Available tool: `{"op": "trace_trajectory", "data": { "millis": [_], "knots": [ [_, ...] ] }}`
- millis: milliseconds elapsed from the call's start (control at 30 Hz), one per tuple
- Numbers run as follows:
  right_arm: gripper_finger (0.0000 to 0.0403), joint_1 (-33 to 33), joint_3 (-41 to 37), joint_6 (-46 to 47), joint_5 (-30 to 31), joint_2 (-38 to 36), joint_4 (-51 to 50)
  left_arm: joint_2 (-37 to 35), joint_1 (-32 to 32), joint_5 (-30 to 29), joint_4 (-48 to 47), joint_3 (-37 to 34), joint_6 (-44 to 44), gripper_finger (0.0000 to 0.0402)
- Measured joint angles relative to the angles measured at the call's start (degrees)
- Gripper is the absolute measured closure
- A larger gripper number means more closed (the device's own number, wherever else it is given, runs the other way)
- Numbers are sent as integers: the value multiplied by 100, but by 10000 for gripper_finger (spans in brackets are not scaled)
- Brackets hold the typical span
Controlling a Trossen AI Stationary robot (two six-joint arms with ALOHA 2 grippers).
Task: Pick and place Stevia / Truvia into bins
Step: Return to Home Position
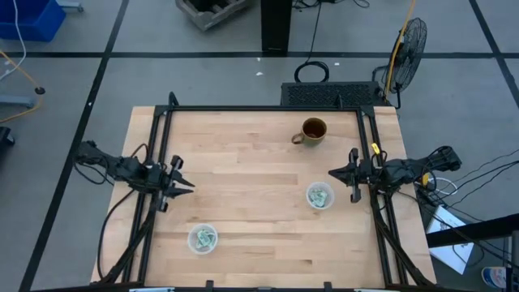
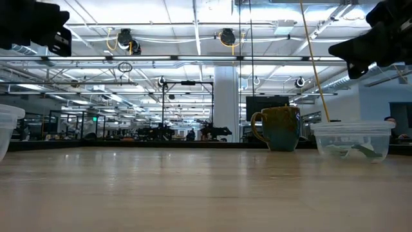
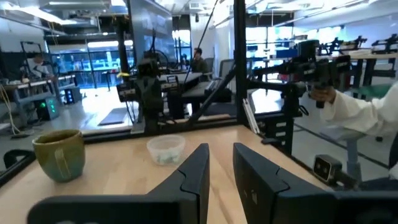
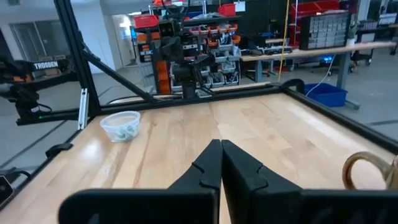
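High view: overhead, far off, looking straight down; takes in the whole desk (image 1: 259, 243). Low view: at desk-top height, close, level across its top. Left wrist view: just behind left pincer (image 3: 219, 154), facing the right arm (image 3: 149, 93). Right wrist view: just behind right pincer (image 4: 221, 144), facing the left arm (image 4: 180, 62). All four share the mug (image 1: 314, 130).

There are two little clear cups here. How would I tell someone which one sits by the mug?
On the wooden table, find the green-brown mug, the only one there. The clear cup stands close to it, just off the right gripper, pale green packets inside. The other clear cup stands far off, nearer the left gripper.
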Motion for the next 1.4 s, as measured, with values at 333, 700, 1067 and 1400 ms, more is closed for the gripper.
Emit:
{"op": "trace_trajectory", "data": {
  "millis": [333,700,1067,1400],
  "knots": [
    [403,0,-440,-19,-40,6,855,0,4,-6,238,-350,9,323],
    [403,2,-485,-140,-164,13,749,7,4,-22,141,-390,17,323],
    [403,4,-494,-313,-173,137,592,11,4,-24,35,-379,-197,323],
    [403,4,-496,-313,-140,153,1046,11,4,-35,120,-381,-179,323]
  ]
}}
